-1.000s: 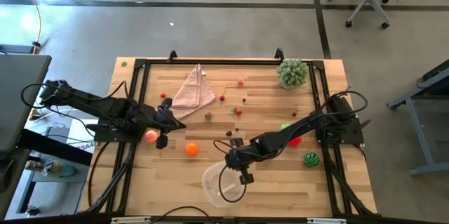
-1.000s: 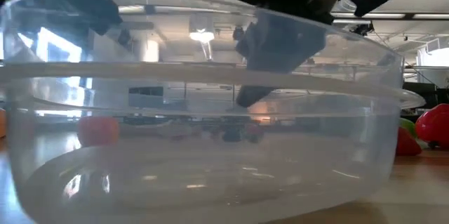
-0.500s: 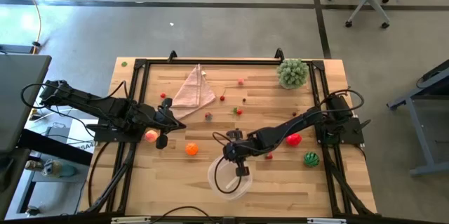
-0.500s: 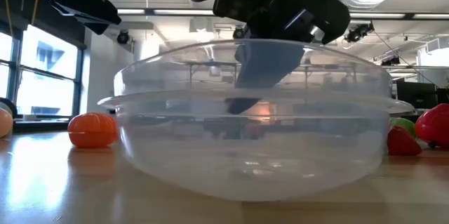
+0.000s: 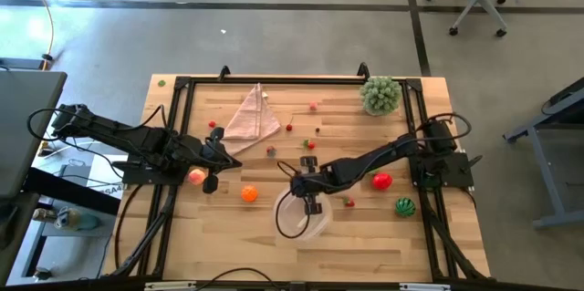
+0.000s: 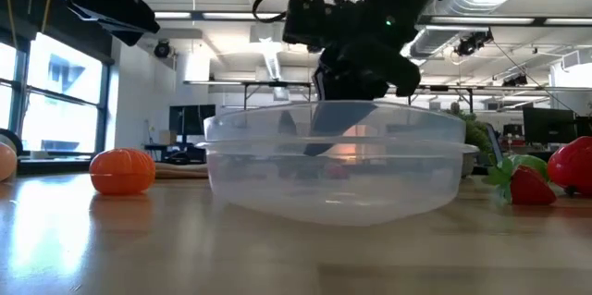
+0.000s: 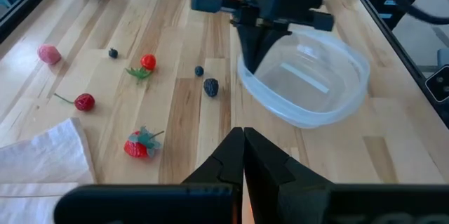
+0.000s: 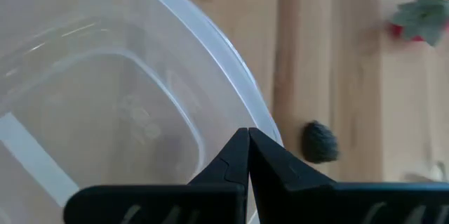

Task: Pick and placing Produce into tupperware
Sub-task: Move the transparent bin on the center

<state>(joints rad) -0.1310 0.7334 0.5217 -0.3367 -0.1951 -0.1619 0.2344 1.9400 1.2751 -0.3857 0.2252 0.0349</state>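
We see the left claw [image 5: 212,182] over the bench's [image 5: 219,245] left side, fingers pressed together w/ nothing between them. A pink peach [image 5: 196,177] sits just beside it, on its outer side, and an orange [image 5: 249,194] a bit inboard of it. The folded pink cloth [image 5: 251,118] lies beyond it, toward the far edge.

Mid-bench, the right claw [image 5: 312,205] is pushing the far wall of the clear tupperware [image 5: 301,225] from inside; fingers closed and empty. The tub looks empty and rests on the wood near the bench's front edge, w/ bare wood on both sides of it. Small berries [image 5: 290,128] are scattered beyond this claw, a dark one [image 8: 320,142] close to the rim.

Behind that claw, along its arm: a small strawberry [image 5: 348,202], a red apple [image 5: 381,180], then the striped melon [image 5: 404,206] near the right rail. The pale-green plant [image 5: 380,95] stands at the far right corner.
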